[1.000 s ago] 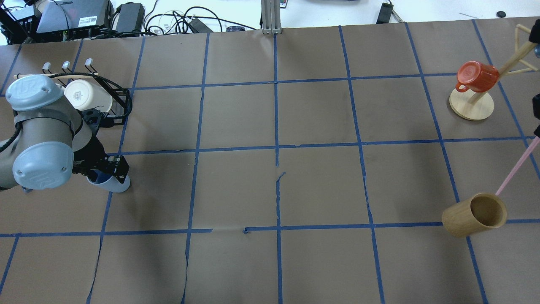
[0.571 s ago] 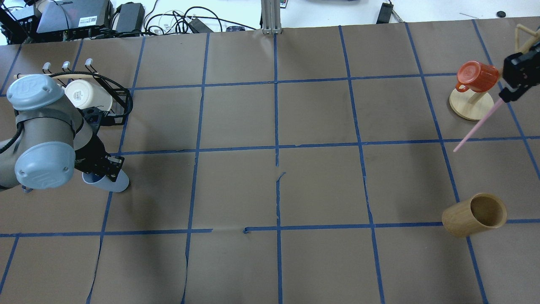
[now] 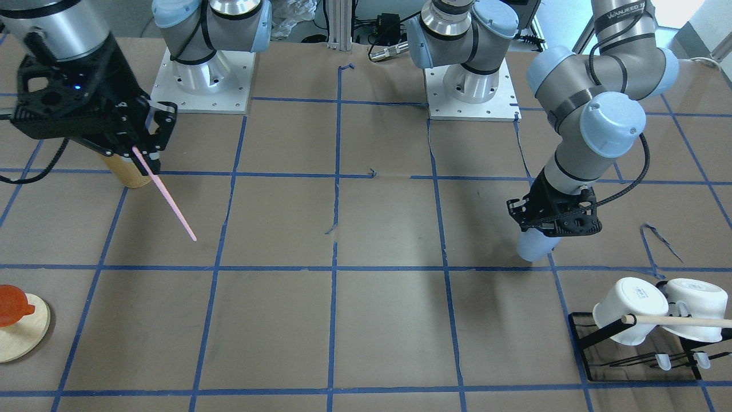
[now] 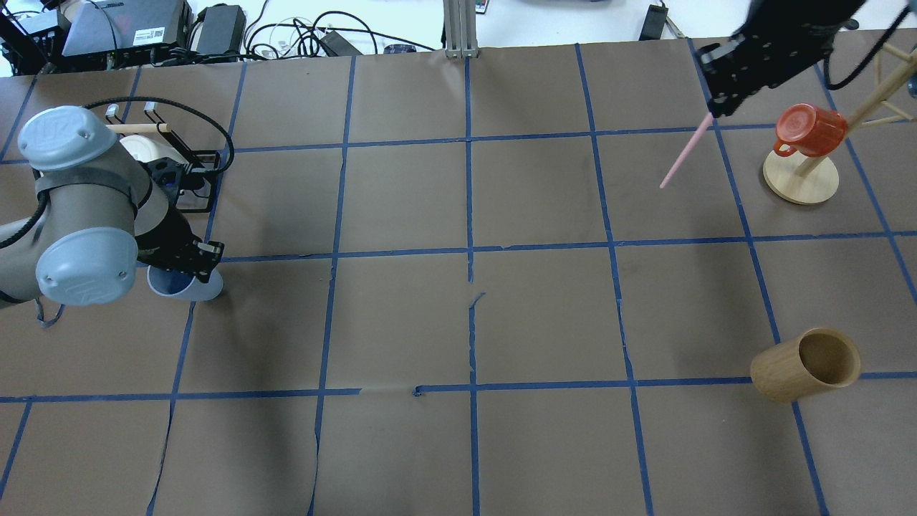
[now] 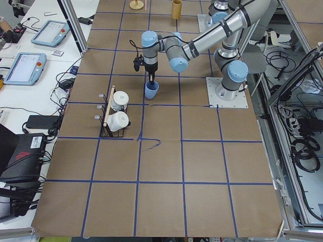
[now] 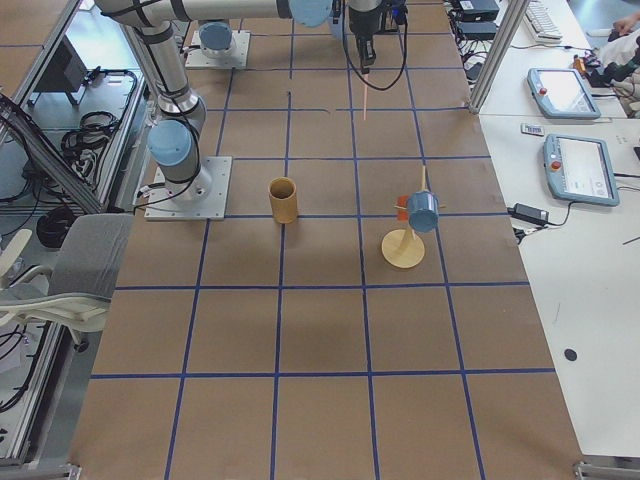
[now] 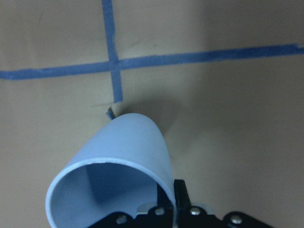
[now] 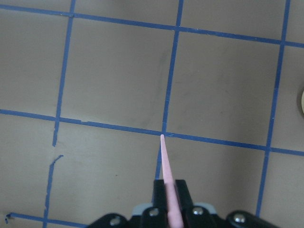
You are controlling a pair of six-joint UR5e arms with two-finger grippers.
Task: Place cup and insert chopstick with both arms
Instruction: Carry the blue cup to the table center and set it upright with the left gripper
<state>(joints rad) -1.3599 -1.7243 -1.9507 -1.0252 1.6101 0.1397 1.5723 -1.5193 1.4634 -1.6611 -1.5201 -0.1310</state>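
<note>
Left end effector [image 3: 552,226] grips cup [image 3: 534,248] rim; right end effector [image 3: 143,155], chopstick [image 3: 170,199].

Brown-papered table [image 4: 401,322], white bench [image 6: 560,330] running alongside.
I'm watching blue tape [image 4: 469,215] gridding the paper, a grey chair [image 6: 75,265] sitting at one corner, tablets [image 6: 581,168] lying on the bench (cables [image 5: 298,146] trailing opposite).

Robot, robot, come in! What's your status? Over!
Left pincer shut on cup, cup tilted. Right pincer shut on chopstick, tip pointing down, in the air. Nothing between them on the table. Over.
</note>
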